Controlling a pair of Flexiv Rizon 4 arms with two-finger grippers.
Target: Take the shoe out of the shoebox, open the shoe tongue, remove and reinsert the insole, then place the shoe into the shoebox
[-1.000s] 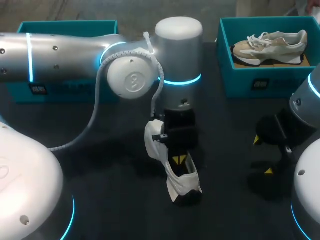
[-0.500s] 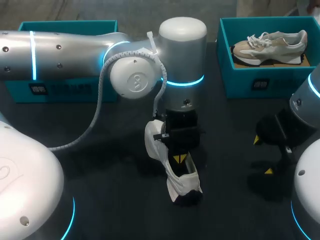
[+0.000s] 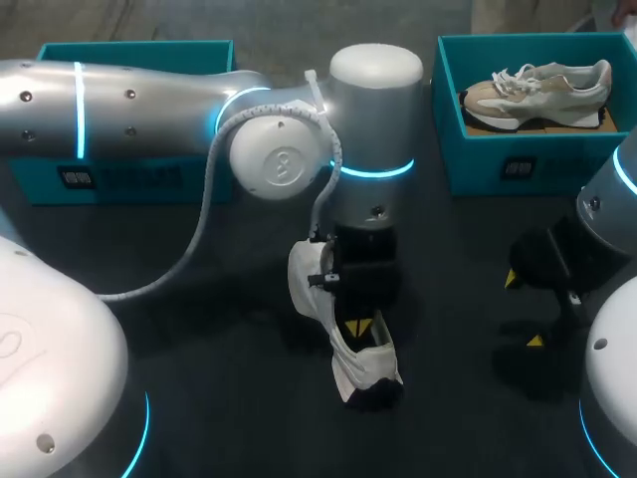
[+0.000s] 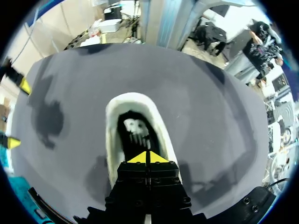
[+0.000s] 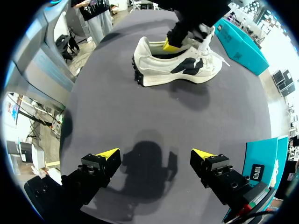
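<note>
A cream shoe with dark panels (image 3: 350, 360) lies on the black table at the middle, and it also shows in the right wrist view (image 5: 177, 67). My left gripper (image 3: 356, 324) comes down into the shoe's opening. Its yellow tips are pressed together (image 4: 148, 157) over the dark inside of the shoe (image 4: 135, 133), and I see nothing between them. My right gripper (image 3: 525, 309) hangs open to the right of the shoe, well apart from it, with nothing between its fingers (image 5: 155, 156). A second shoe (image 3: 537, 88) lies in the teal shoebox (image 3: 450, 149) at the back right.
Another teal box (image 3: 129, 52) stands at the back left, largely hidden behind my left arm. In the right wrist view a teal box (image 5: 238, 42) stands beyond the shoe, and another (image 5: 259, 168) is close beside my right gripper.
My left arm's upper links have shifted slightly to the right. The shoe and the right arm have not moved.
</note>
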